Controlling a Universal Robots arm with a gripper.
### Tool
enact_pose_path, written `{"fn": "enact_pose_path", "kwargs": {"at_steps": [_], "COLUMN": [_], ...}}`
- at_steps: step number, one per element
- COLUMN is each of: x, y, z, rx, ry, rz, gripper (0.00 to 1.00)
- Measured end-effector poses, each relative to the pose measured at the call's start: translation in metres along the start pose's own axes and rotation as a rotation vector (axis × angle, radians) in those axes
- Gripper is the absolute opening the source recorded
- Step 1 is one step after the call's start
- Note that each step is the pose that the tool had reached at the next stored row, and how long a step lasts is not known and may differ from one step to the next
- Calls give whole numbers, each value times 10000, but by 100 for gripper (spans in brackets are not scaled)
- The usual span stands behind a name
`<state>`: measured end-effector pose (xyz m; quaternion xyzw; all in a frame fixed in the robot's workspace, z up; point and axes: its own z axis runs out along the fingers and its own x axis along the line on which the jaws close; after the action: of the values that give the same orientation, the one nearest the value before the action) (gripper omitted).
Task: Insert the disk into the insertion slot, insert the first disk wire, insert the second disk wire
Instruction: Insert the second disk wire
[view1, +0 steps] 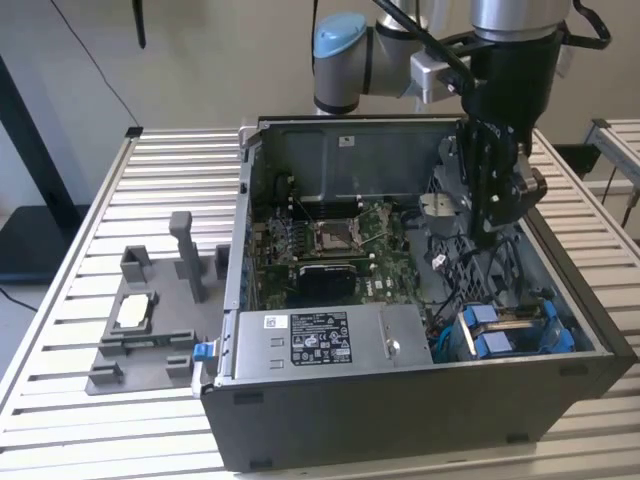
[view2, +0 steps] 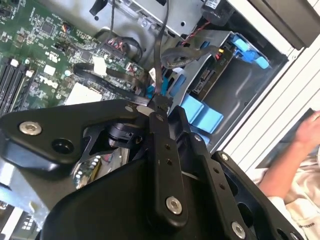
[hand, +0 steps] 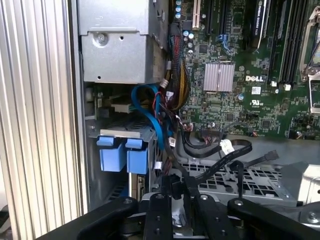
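The disk, its blue end tabs facing out, sat inside the insertion slot at the corner of the computer case on the exterior view's right. By my judgement the risk lay at its back edge. A plug brought in tilted could miss its port or jam against the cage. The black wire could also twist or slip in the grip. The gripper had its fingers closed almost fully on the end of that wire, pinching the small black plug. The wire trailed off among loose cables lying over the perforated floor beside the motherboard, and these could snag it or drag it aside. In the exterior view the gripper hung inside the case, near the disk but apart from it, the disk lying nearer the front wall.
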<state>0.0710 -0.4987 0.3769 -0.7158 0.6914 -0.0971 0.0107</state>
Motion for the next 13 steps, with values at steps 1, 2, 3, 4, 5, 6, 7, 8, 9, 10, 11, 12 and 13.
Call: {"fn": "enact_pose_path", "kwargs": {"at_steps": [1,2,3,4,5,6,7,8,9,10,11,12,13], "x": [1,4,6,7,7,7,6,6,5,5,4,3,2], "y": [-3,-5,-4,2,12,23,37,53,70,86,103,117,128], "z": [-13,-35,-56,-64,-65,-67,-71,-73,-76,-78,-79,-75,-71], "rx": [14,30,47,65,82,99,115,132,150,168,193,231,284], "ry": [-13,-24,-32,-37,-44,-48,-47,-48,-47,-46,-45,-44,-41], "rz": [-87,-167,-218,-250,-274,-299,-322,-344,-362,-382,-401,-413,-425], "gripper": [25,25,25,25,25,25,25,25,25,25,25,25,25]}}
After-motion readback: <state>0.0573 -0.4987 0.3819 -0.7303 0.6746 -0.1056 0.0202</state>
